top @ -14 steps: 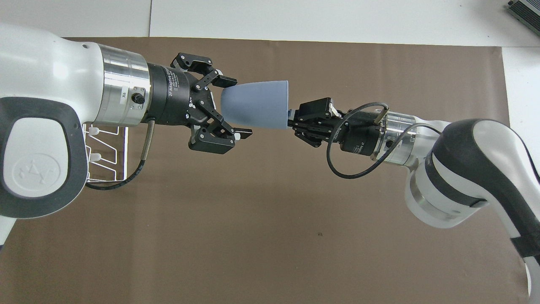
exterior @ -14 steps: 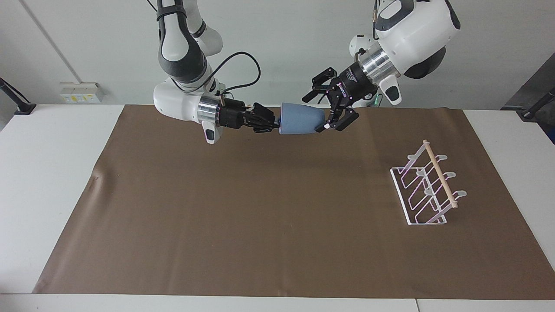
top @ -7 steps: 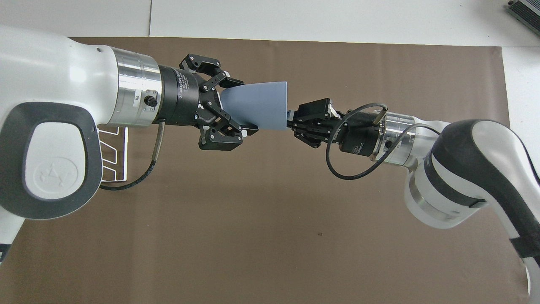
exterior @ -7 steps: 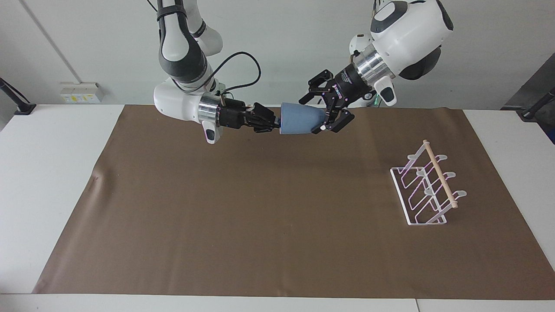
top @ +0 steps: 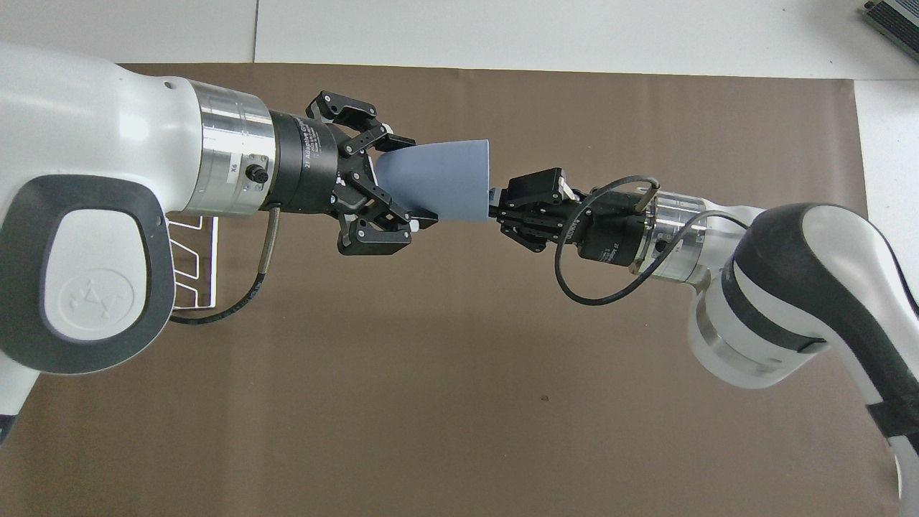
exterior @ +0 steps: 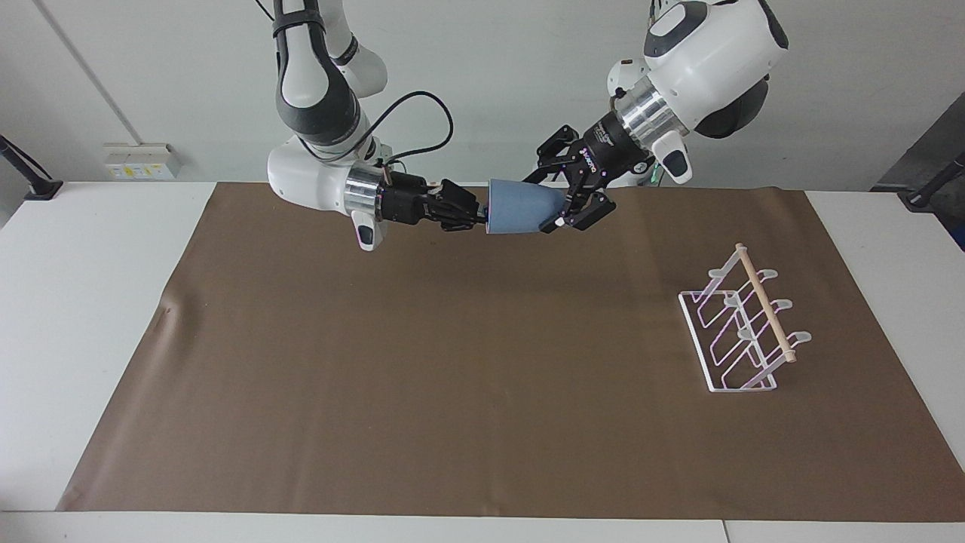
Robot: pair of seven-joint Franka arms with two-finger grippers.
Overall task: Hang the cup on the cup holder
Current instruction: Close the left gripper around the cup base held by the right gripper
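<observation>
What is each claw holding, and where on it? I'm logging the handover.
Both claws hold the cup in the air: the right claw pinches its wide rim, the left claw clasps its narrow base end.

left arm: reaches in at a slant, wrist tilted down | left gripper (exterior: 562,204): fingers clamped on the narrow base of the cup (exterior: 522,207) | right arm: stretched level toward it | right gripper (exterior: 481,216): fingertips pinched on the cup's rim (both grippers hold it, mid-air)
</observation>
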